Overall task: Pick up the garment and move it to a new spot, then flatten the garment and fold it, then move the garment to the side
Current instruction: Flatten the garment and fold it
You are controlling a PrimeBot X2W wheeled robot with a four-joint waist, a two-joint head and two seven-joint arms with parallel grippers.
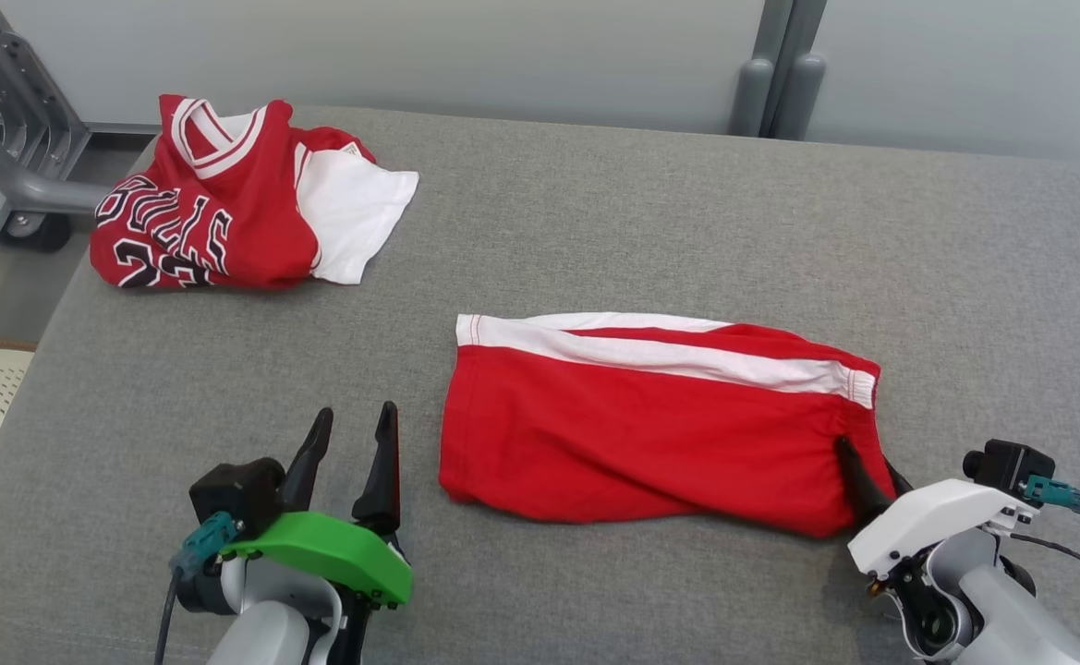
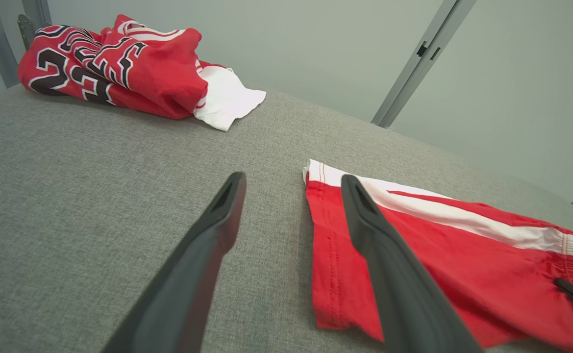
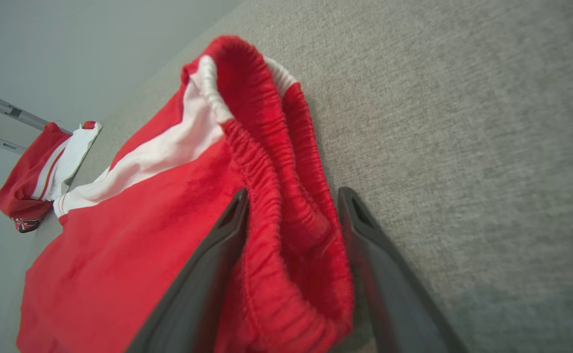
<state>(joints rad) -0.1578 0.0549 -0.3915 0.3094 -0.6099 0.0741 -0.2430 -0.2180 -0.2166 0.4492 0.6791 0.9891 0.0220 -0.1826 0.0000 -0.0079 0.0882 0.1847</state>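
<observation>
Shorts (image 1: 650, 434) lie folded flat mid-table (image 1: 641, 212). Fabric looks thin, light and limp, so it will likely sag and slip. Right gripper (image 3: 291, 196) wide apart, straddling the elastic waistband (image 3: 261, 147) (thickest part, best hold), not yet pinching. Left gripper (image 1: 355, 420) fully spread, empty, just beside the hem (image 2: 325, 245); take that corner.

One pair of shorts (image 1: 650, 434), one jersey (image 1: 225, 212)
</observation>
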